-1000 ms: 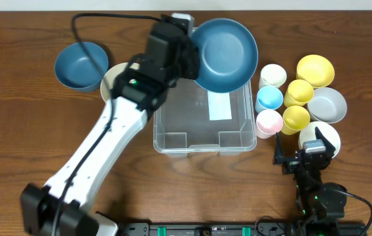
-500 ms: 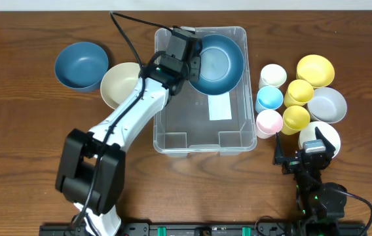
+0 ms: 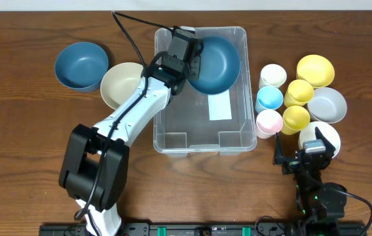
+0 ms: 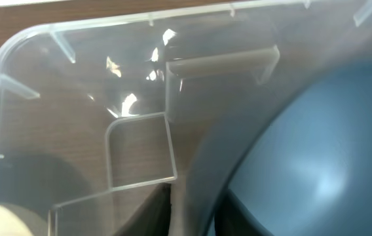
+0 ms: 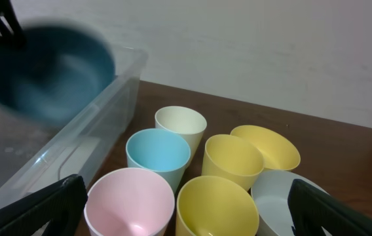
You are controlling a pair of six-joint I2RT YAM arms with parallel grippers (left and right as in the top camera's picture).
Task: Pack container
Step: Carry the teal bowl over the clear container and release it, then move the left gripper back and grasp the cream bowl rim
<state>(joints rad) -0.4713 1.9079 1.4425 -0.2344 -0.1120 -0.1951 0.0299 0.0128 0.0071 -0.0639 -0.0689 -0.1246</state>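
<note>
Overhead: the left tool (image 3: pixel 187 56) is placing a glossy dark-blue bowl (image 3: pixel 215 62), tilted, in the far end of the clear, ridged container (image 3: pixel 238 131) mid-bench (image 3: pixel 16 131) — a clean release looks next. Left wrist: whether it grips the smooth rim cannot be told. Right wrist: the right tool (image 5: pixel 186 213) gapes wide, empty, before matte pastel cups (image 5: pixel 166 154).
</note>
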